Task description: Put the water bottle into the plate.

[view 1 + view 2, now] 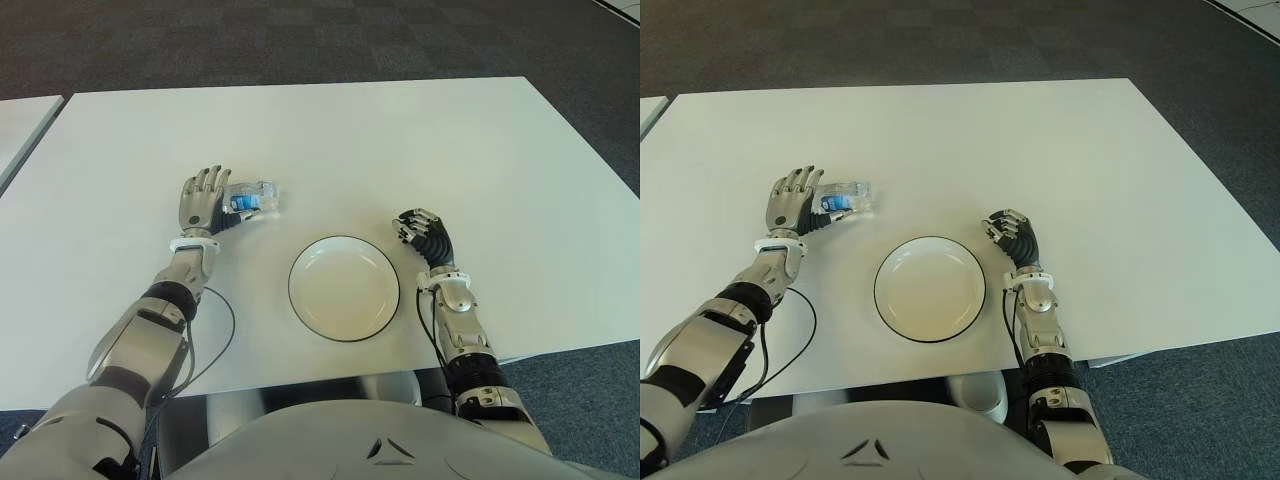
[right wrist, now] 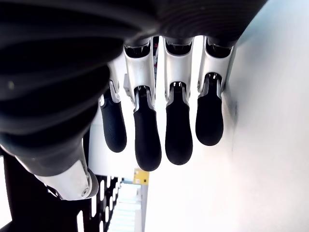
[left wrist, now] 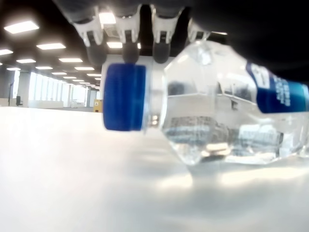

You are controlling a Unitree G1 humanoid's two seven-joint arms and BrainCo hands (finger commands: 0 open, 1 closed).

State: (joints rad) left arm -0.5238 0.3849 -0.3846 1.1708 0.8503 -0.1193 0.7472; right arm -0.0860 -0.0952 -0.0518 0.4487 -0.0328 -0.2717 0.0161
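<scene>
Nearest to me, the white plate (image 1: pixel 344 287) with its dark rim is lying on the white table (image 1: pixel 420 140), a little right of the middle and close to the near edge. It is carrying nothing.

Just right of the plate, my right hand (image 1: pixel 422 233) is showing beside the rim. In its own wrist view the fingers (image 2: pixel 178 130) are curling down loosely and are gripping nothing. I am leaving this hand idle.

Farther and to the left, my left hand (image 1: pixel 205 198) is working. Its fingers (image 1: pixel 207 185) are spread and pointing away from me, and the thumb is reaching to the right toward the water bottle (image 1: pixel 251 197). The hand is not closed on it; whether the thumb is already touching the bottle, I cannot tell.

The bottle is lying on its side on the table, just right of the left hand and to the far left of the plate, apart from it. Its long axis is running about left to right. From the wrist view I am judging that the blue cap (image 3: pixel 124 103) is pointing toward the hand, so the base is pointing right.

The left hand is clearly the nearer one. In my judgement it must close across the bottle's body, then carry it right and toward me to the plate.
</scene>
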